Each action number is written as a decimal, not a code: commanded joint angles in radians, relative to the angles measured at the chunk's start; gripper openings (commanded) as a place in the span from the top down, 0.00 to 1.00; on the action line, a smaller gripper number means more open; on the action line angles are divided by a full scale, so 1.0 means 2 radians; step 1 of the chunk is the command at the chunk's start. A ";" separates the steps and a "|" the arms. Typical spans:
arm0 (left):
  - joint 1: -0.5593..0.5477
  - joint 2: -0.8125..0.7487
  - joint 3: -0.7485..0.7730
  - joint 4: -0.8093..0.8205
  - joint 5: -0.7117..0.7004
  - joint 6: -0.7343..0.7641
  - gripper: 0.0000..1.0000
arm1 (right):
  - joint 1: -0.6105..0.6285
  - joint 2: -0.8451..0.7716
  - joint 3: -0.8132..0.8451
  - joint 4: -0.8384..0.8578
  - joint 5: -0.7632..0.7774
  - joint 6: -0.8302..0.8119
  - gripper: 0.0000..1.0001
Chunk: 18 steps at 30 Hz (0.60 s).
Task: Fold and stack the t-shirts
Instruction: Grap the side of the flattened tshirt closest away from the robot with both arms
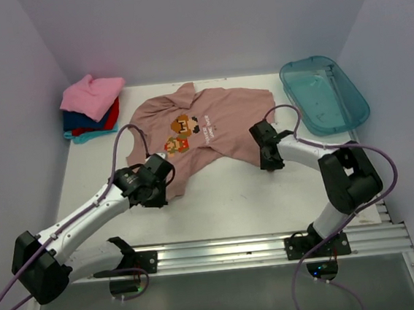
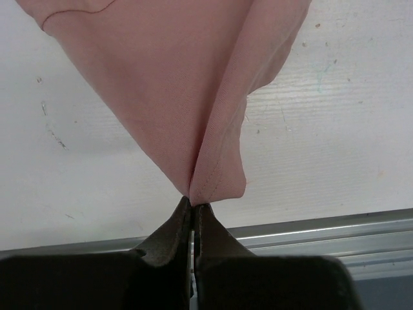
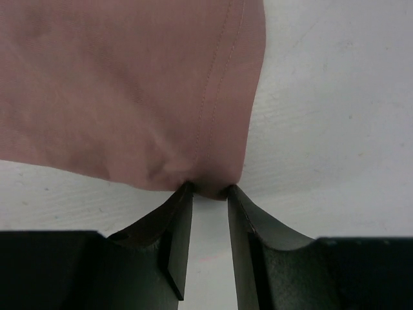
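The dusty pink-brown tee (image 1: 215, 121) lies spread flat at the centre of the table (image 1: 233, 196), collar toward the left, chest side up. A small pixel-character print (image 1: 181, 133) with white text beside it shows on the chest. The fabric is smooth, with stitched hems.

The left gripper (image 2: 193, 205) is clenched on the near sleeve's end, which hangs in a pointed fold from its tips. The right gripper (image 3: 210, 192) meets the near-right hem corner. Its fingers stand partly apart with puckered cloth at the tips; a firm clamp cannot be confirmed.

Folded tees (image 1: 92, 107) are stacked at the far-left corner, bright pink on top. A translucent teal tub (image 1: 318, 93) sits far right.
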 commanded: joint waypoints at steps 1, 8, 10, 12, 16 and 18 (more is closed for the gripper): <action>-0.003 -0.016 -0.003 -0.014 -0.014 -0.007 1.00 | -0.001 0.017 -0.012 0.037 -0.010 0.014 0.68; -0.002 -0.034 0.002 -0.026 -0.018 -0.010 1.00 | -0.001 -0.012 -0.018 -0.008 0.012 0.010 0.94; -0.003 -0.033 0.005 -0.027 -0.020 -0.009 1.00 | -0.001 -0.035 -0.015 -0.028 0.024 0.010 0.99; -0.002 -0.033 0.009 -0.031 -0.025 -0.007 1.00 | -0.001 -0.067 -0.014 -0.055 0.035 0.010 1.00; -0.002 -0.035 0.013 -0.038 -0.033 -0.004 1.00 | -0.001 -0.120 -0.007 -0.113 0.065 0.019 1.00; -0.002 -0.036 0.014 -0.042 -0.036 -0.003 1.00 | -0.001 -0.136 -0.001 -0.150 0.078 0.021 1.00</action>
